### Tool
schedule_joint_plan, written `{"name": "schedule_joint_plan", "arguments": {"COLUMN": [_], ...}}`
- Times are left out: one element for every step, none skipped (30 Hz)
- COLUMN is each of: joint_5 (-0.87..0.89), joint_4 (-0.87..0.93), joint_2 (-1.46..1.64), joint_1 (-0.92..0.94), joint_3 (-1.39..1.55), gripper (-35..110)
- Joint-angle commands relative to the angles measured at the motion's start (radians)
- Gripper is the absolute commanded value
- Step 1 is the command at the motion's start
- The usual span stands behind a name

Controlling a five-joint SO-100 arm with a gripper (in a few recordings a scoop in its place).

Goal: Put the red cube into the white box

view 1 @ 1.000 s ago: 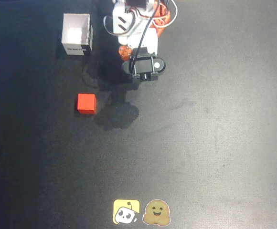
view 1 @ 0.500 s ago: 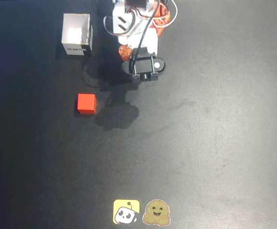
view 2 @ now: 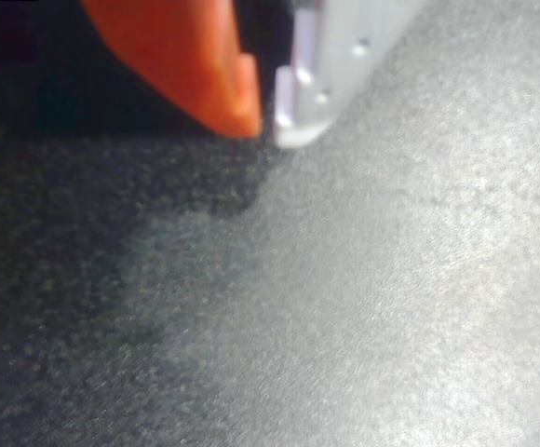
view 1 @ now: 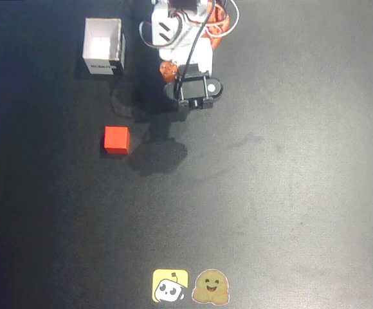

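Gripper [view 2: 268, 119] sits low over the dark table [view 1: 289, 193], orange and white fingertips nearly together with only a thin gap, nothing between them. In the overhead view the red cube [view 1: 116, 140] rests on the table, below the white box [view 1: 103, 46] and well apart from it, lower-left of the arm [view 1: 186, 58].

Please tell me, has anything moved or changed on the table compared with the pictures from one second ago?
Nothing visibly changed. The red cube lies in the same place on the black table, the white box stands as before, and the gripper stays shut with nothing between its fingers.
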Motion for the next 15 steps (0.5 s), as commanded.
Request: {"name": "schedule_joint_plan", "arguments": {"joint_5": [0.006,0.006,0.006,0.006,0.006,0.005,0.005,0.005,0.005,0.005,0.005,0.005,0.005,0.005,0.003], "joint_4": [0.002,0.002,0.002,0.002,0.002,0.002,0.002,0.002,0.002,0.002,0.002,0.002,0.002,0.002,0.002], "joint_2": [0.003,0.003,0.003,0.003,0.003,0.003,0.003,0.003,0.003,0.003,0.003,0.003,0.003,0.003,0.003], "joint_1": [0.006,0.006,0.006,0.005,0.003,0.002,-0.002,-0.002,-0.002,-0.002,-0.002,-0.002,-0.002,-0.003,-0.003], "joint_3": [-0.005,-0.005,-0.005,-0.005,-0.005,-0.005,-0.005,-0.005,-0.005,-0.005,-0.005,-0.005,-0.005,-0.005,-0.005], "gripper": [0,0,0,0,0,0,0,0,0,0,0,0,0,0,0]}}
